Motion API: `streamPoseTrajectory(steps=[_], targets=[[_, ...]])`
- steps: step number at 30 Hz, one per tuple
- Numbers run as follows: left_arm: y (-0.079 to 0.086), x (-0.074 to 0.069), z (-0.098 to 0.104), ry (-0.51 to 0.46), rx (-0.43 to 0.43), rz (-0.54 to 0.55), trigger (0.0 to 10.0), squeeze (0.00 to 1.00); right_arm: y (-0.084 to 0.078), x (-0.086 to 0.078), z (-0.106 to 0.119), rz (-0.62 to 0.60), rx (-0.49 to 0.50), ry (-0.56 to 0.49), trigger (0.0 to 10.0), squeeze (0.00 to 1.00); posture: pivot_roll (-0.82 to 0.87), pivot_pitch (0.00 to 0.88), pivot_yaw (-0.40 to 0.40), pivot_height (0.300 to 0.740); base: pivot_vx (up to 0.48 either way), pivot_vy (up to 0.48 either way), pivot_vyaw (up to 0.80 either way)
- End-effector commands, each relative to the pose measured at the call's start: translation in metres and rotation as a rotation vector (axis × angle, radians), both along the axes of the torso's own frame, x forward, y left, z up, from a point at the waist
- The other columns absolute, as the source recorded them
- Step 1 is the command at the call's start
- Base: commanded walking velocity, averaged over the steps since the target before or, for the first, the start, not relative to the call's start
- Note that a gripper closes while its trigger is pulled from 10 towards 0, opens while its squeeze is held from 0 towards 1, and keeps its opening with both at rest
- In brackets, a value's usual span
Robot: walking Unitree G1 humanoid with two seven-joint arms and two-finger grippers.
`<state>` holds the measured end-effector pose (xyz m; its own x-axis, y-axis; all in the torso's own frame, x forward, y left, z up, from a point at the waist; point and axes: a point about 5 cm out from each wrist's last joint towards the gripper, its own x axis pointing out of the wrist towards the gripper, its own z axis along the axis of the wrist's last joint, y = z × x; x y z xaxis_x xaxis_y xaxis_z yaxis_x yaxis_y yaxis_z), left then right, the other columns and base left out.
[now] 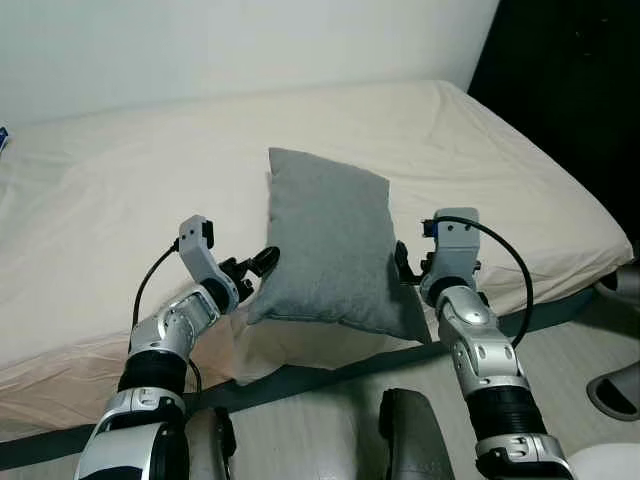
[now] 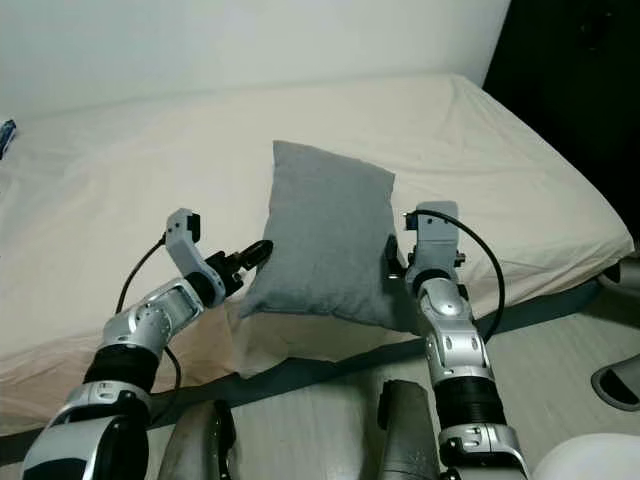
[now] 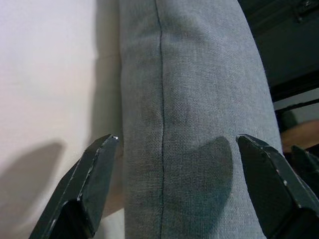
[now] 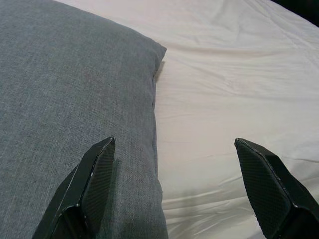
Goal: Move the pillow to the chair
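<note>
A grey rectangular pillow (image 1: 330, 250) lies lengthwise on the cream bed (image 1: 120, 200), its near end at the bed's front edge. My left gripper (image 1: 255, 268) is open at the pillow's near left side. In the left wrist view, the left gripper (image 3: 177, 142) has its fingers spread to either side of the pillow's seamed edge (image 3: 162, 99). My right gripper (image 1: 403, 265) is open at the pillow's near right edge. In the right wrist view, one finger (image 4: 94, 174) is over the pillow (image 4: 75, 99) and the other finger (image 4: 264, 174) is over the sheet.
The bed's sheet hangs over a dark base (image 1: 300, 380) along the front edge. Pale floor lies below it, with a slipper (image 1: 612, 392) at the right. A dark opening (image 1: 570, 80) stands beyond the bed's far right corner. A white wall runs behind the bed.
</note>
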<state>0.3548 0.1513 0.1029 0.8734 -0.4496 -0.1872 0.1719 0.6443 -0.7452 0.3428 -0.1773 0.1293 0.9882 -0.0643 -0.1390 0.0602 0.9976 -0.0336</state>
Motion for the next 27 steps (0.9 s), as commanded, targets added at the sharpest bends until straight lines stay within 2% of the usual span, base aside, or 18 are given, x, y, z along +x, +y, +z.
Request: streamPoseTrajectory(steps=[1, 3, 4, 5, 6, 7, 9, 10, 12, 13, 14, 15, 19, 20, 21, 23, 26, 27], targets=[[-0.003, -0.001, -0.001, 0.019, -0.06, -0.018, 10.0, 0.0, -0.001, 0.002, 0.0, 0.001, 0.007, -0.001, 10.0, 0.0, -0.02, 0.096, -0.01, 0.52, 0.0, 0.0, 0.0], [-0.003, -0.001, 0.0, 0.022, -0.077, -0.025, 10.0, 0.0, -0.001, 0.002, 0.0, 0.001, 0.007, 0.0, 10.0, 0.0, -0.02, 0.096, -0.01, 0.52, 0.0, 0.0, 0.0], [-0.006, -0.002, -0.005, 0.037, -0.036, -0.052, 10.0, 0.0, -0.003, 0.003, -0.002, -0.004, 0.008, 0.009, 10.0, 0.0, -0.01, 0.094, -0.012, 0.52, 0.0, 0.0, 0.0], [-0.006, -0.002, -0.005, 0.037, -0.036, -0.052, 10.0, 0.0, -0.003, 0.003, -0.002, -0.004, 0.008, 0.009, 10.0, 0.0, -0.01, 0.094, -0.012, 0.52, 0.0, 0.0, 0.0], [-0.013, -0.006, -0.016, 0.08, 0.043, -0.099, 10.0, 0.0, -0.008, 0.006, -0.009, -0.029, 0.012, 0.035, 10.0, 0.0, -0.01, 0.091, -0.012, 0.52, 0.0, 0.0, 0.0], [-0.013, -0.006, -0.016, 0.08, 0.043, -0.099, 10.0, 0.0, -0.008, 0.006, -0.009, -0.029, 0.012, 0.035, 10.0, 0.0, -0.01, 0.091, -0.012, 0.52, 0.0, 0.0, 0.0], [-0.021, -0.009, -0.023, 0.109, 0.059, -0.136, 10.0, 0.0, -0.019, 0.01, -0.014, -0.117, 0.125, 0.039, 10.0, 0.0, -0.01, 0.086, -0.011, 0.52, 0.0, 0.0, 0.0], [-0.021, -0.009, -0.023, 0.109, 0.059, -0.136, 10.0, 0.0, -0.019, 0.01, -0.014, -0.117, 0.125, 0.039, 10.0, 0.0, -0.01, 0.086, -0.011, 0.52, 0.0, 0.0, 0.0], [-0.031, -0.012, -0.026, 0.125, 0.041, -0.181, 10.0, 0.0, -0.026, 0.013, -0.016, -0.173, 0.273, 0.025, 10.0, 0.0, -0.01, 0.083, -0.01, 0.52, 0.0, 0.0, 0.0], [-0.031, -0.012, -0.026, 0.125, 0.041, -0.181, 10.0, 0.0, -0.026, 0.013, -0.016, -0.173, 0.273, 0.025, 10.0, 0.0, -0.01, 0.083, -0.01, 0.52, 0.0, 0.0, 0.0], [-0.039, -0.015, -0.03, 0.15, 0.054, -0.221, 10.0, 0.0, -0.025, 0.015, -0.018, -0.16, 0.404, 0.043, 10.0, 0.0, -0.01, 0.082, -0.01, 0.52, 0.0, 0.0, 0.0], [-0.042, -0.017, -0.031, 0.16, 0.051, -0.236, 10.0, 0.0, -0.02, 0.016, -0.024, -0.13, 0.458, 0.101, 10.0, 0.0, -0.01, 0.083, -0.008, 0.52, 0.0, 0.0, 0.0], [-0.044, -0.017, -0.031, 0.166, 0.046, -0.245, 10.0, 0.0, -0.017, 0.016, -0.027, -0.109, 0.488, 0.143, 10.0, 0.0, -0.01, 0.084, -0.008, 0.52, 0.0, 0.0, 0.0], [-0.045, -0.017, -0.03, 0.163, 0.04, -0.25, 10.0, 0.0, -0.012, 0.016, -0.033, -0.075, 0.569, 0.209, 10.0, 0.0, 0.0, 0.088, -0.009, 0.52, 0.0, 0.0, 0.0], [-0.046, -0.016, -0.029, 0.159, 0.043, -0.25, 10.0, 0.0, -0.011, 0.016, -0.035, -0.078, 0.592, 0.228, 10.0, 0.0, 0.0, 0.089, -0.009, 0.52, 0.0, 0.0, 0.0], [-0.045, -0.016, -0.029, 0.153, 0.054, -0.249, 10.0, 0.0, -0.013, 0.016, -0.036, -0.087, 0.571, 0.236, 10.0, 0.0, 0.0, 0.089, -0.01, 0.52, 0.0, 0.0, 0.0], [-0.042, -0.013, -0.029, 0.126, 0.129, -0.238, 10.0, 0.0, -0.025, 0.02, -0.028, -0.101, 0.315, 0.157, 10.0, 0.0, 0.0, 0.093, -0.007, 0.52, 0.0, 0.0, 0.0], [-0.042, -0.013, -0.029, 0.126, 0.129, -0.238, 10.0, 0.0, -0.025, 0.02, -0.028, -0.101, 0.315, 0.157, 10.0, 0.0, 0.0, 0.093, -0.007, 0.52, 0.0, 0.0, 0.0]])
